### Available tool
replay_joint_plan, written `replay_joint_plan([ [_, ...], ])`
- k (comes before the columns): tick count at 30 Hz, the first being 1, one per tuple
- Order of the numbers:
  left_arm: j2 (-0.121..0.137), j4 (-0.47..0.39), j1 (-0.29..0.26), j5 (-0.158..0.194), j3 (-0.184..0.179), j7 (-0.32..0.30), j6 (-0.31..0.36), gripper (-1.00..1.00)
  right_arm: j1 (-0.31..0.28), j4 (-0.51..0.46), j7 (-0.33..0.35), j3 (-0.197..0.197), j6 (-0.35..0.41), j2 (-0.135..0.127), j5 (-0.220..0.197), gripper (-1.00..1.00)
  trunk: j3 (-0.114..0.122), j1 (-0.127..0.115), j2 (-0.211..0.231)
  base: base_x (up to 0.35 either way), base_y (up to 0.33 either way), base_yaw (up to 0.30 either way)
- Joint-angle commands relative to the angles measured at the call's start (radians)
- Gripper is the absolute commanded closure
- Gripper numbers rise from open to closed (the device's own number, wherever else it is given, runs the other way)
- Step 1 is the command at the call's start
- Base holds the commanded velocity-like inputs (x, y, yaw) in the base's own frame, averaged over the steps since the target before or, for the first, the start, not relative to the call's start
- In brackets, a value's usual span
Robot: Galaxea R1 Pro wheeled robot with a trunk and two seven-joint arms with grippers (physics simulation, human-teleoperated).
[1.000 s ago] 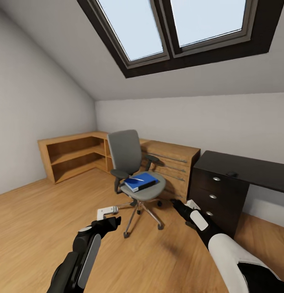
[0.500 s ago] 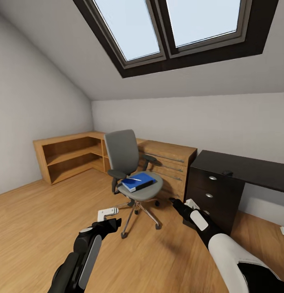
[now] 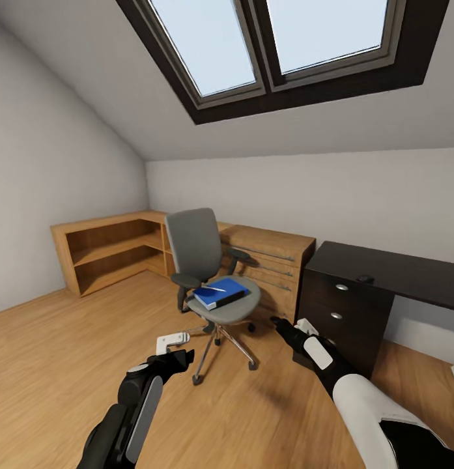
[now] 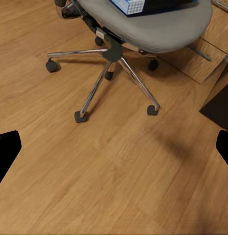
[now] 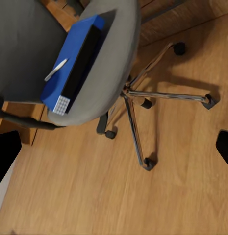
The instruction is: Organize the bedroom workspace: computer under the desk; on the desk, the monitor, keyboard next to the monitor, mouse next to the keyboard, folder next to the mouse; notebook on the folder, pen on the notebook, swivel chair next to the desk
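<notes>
On the seat of the swivel chair (image 3: 210,273) lies the folder (image 3: 220,292), bright blue with a black spine, and a thin whitish pen (image 3: 214,287) rests across its cover. The chair stands out on the wooden floor (image 3: 70,339), turned away from the desk (image 3: 383,270) and set apart from it, in front of a light wooden drawer chest (image 3: 272,260), so the folder has to be lifted off before it can join the rest of the workspace. A small dark object sits on the desk top, too small to name.

Both arms reach forward and low toward the chair, which suits an approach rather than a grasp. The left gripper (image 3: 178,358) hangs over bare floor short of the chrome star base (image 4: 111,73), its fingers (image 4: 6,152) spread wide and holding nothing. The right gripper (image 3: 282,326) hovers nearer the seat, its fingers (image 5: 224,147) likewise spread and empty, looking down at the folder, probably the one meant to take it.
</notes>
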Motion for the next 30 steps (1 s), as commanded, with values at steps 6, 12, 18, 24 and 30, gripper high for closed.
replay_joint_plan([
  [6, 0.0, -0.001, -0.001, 0.011, -0.001, 0.009, 0.003, -1.0, 0.0, -0.002, 0.003, -0.009, 0.006, 0.001, -0.001, -1.0, -0.001, 0.0, -0.001, 0.289, -0.095, 0.0],
  [12, 0.0, -0.001, -0.001, 0.011, -0.001, 0.009, 0.003, -1.0, 0.0, -0.003, 0.003, -0.009, 0.006, -0.001, -0.001, -1.0, -0.001, 0.0, -0.001, 0.26, -0.124, 0.0],
  [18, 0.0, -0.001, -0.001, 0.011, -0.004, 0.009, 0.003, -1.0, 0.0, -0.001, 0.003, -0.009, 0.006, 0.0, -0.001, -1.0, -0.001, 0.0, -0.001, 0.183, -0.23, 0.0],
  [24, 0.0, -0.001, -0.001, 0.011, -0.004, 0.009, 0.003, -1.0, 0.0, -0.002, 0.004, -0.009, 0.006, 0.001, -0.001, -1.0, -0.001, 0.0, -0.001, 0.111, -0.172, 0.0],
  [30, 0.0, -0.001, -0.001, 0.011, -0.004, 0.009, 0.003, -1.0, 0.0, -0.002, 0.003, -0.009, 0.006, 0.0, -0.001, -1.0, -0.001, 0.0, -0.001, 0.016, -0.023, 0.0],
])
